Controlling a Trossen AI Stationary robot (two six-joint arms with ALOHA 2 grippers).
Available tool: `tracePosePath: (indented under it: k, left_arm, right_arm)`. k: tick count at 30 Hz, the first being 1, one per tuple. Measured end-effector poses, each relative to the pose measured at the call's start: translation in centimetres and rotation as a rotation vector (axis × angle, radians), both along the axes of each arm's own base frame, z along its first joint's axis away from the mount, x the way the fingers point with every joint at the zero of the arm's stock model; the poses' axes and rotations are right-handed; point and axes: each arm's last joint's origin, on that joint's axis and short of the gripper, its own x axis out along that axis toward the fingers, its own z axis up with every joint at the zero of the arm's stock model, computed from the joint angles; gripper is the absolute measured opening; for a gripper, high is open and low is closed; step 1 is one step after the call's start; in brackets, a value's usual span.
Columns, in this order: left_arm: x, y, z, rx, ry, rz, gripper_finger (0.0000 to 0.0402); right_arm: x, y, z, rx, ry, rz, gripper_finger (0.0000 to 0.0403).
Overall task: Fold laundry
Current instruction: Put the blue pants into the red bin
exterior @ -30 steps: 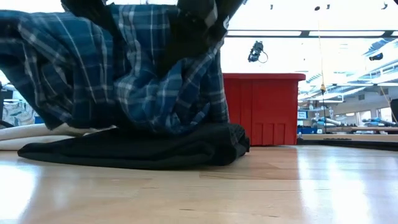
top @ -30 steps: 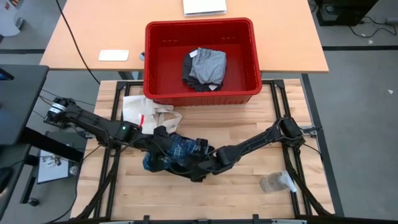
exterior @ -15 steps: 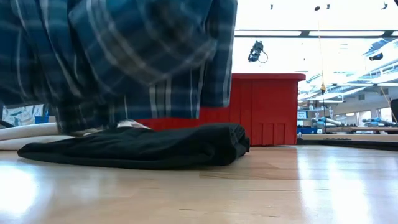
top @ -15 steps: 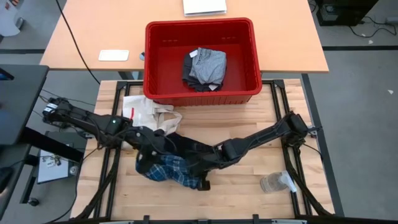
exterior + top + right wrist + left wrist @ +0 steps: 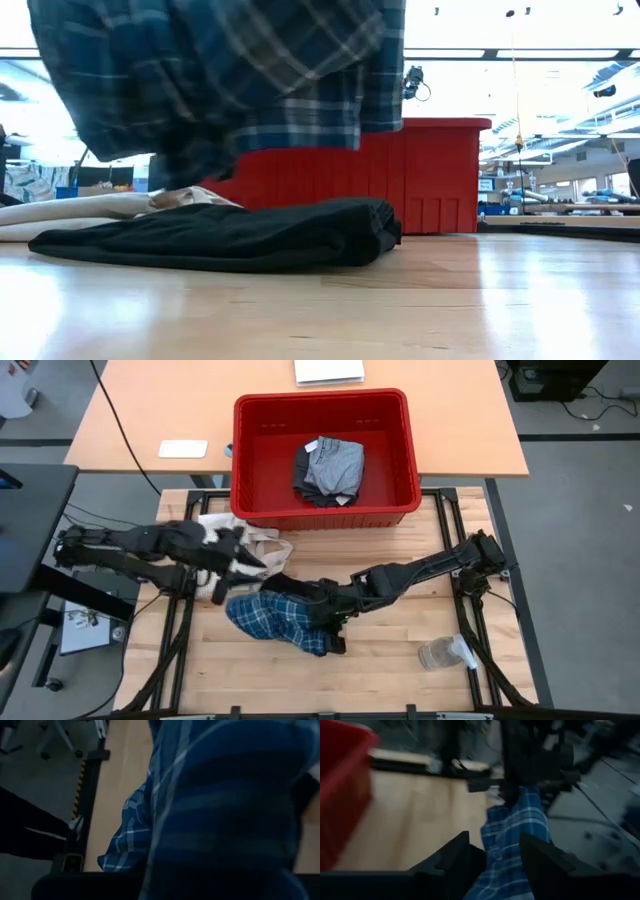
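The blue-and-white plaid shirt (image 5: 278, 622) hangs in the air from my right gripper alone and fills the top of the low view (image 5: 220, 80). My left gripper (image 5: 226, 584) is part open, clear of its left end. My right gripper (image 5: 328, 626) is at its right end, under cloth. A black folded garment (image 5: 230, 235) lies flat on the table below the shirt, and part of it shows in the high view (image 5: 292, 588). The shirt's lower edge (image 5: 190, 170) hangs clear above it. My left gripper has plaid cloth (image 5: 506, 851) beyond its two open fingers (image 5: 455, 857), toward the right arm. The shirt hangs from the right gripper and is lifted clear. My right gripper holds the shirt's right end (image 5: 318, 632), lifted off the table. Draped cloth (image 5: 220, 820) hides its fingers and the place of contact.
A red bin (image 5: 400, 510) at the far edge holds a folded grey-and-black piece (image 5: 328, 468). A cream tote bag (image 5: 232, 536) lies near the far left, behind my left gripper. A clear plastic bottle (image 5: 444, 653) lies near the right edge. Bare wood shows along the near edge.
My right gripper has raised the plaid shirt from the black garment until it hangs clear. My left gripper has moved up and toward the table's left and far edges. The shirt, bunched a second ago, now hangs from the right gripper alone.
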Motion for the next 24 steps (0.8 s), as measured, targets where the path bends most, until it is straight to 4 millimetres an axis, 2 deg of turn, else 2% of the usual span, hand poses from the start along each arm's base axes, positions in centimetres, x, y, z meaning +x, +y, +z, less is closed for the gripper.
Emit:
tracePosePath:
  k: [5,10,18,24]
  left_arm:
    - [-2.5,1.0,1.3,0.012,-0.099,0.110,0.0178]
    - [-3.9,1.6,1.9,0.010,-0.150,0.163,0.0178]
    - [-5.7,1.9,2.7,0.016,-0.226,0.249,0.0178]
    - [-7.0,2.2,2.9,0.024,-0.258,0.321,0.0178]
  right_arm:
    - [-1.4,-1.7,1.8,-0.014,0.015,-0.040,0.0038]
    - [-2.2,-4.4,3.1,-0.030,0.012,-0.091,0.0037]
    - [-2.3,-10.1,3.9,-0.144,0.004,-0.152,0.0038]
    - [-2.6,-14.6,6.8,-0.278,-0.063,-0.153,0.0038]
